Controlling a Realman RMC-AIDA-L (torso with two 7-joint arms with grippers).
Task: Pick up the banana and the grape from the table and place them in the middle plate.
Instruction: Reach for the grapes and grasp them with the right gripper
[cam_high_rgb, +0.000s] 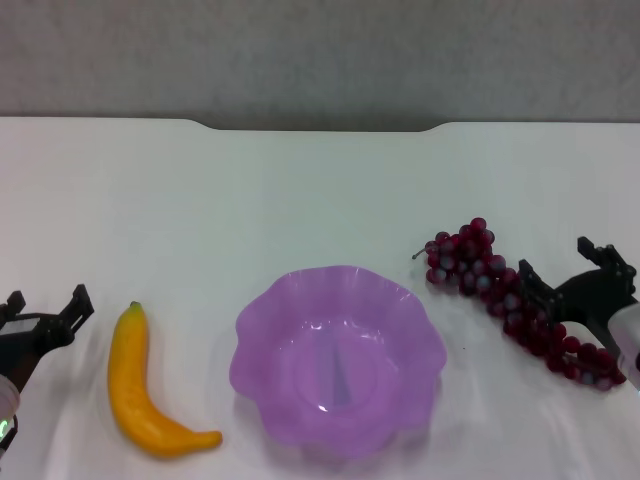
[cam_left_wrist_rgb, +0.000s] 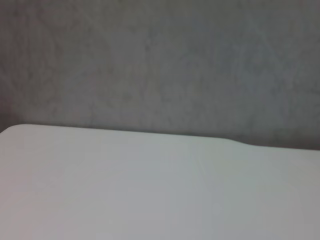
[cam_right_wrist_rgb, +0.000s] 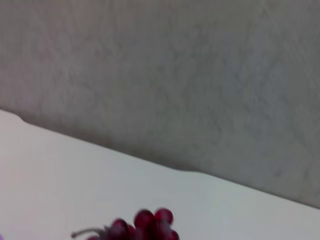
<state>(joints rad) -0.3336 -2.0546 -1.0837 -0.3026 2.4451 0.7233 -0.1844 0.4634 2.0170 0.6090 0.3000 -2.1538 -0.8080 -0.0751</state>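
Observation:
The yellow-orange banana (cam_high_rgb: 150, 395) lies on the white table (cam_high_rgb: 300, 190) at the front left. The translucent purple middle plate (cam_high_rgb: 290, 310) with a wavy rim sits empty at the front centre. The dark red grape (cam_high_rgb: 470, 262) bunch lies to its right, running toward the front right. My left gripper (cam_high_rgb: 47, 302) is open, just left of the banana and apart from it. My right gripper (cam_high_rgb: 560, 262) is open over the middle of the bunch, one finger over the grapes. The right wrist view shows only the bunch's far end (cam_right_wrist_rgb: 145, 226). The left wrist view shows only bare table (cam_left_wrist_rgb: 150, 190) and the grey wall.
A grey wall (cam_high_rgb: 320, 50) stands behind the table's notched far edge (cam_high_rgb: 320, 128). Bare tabletop stretches behind the plate and fruit.

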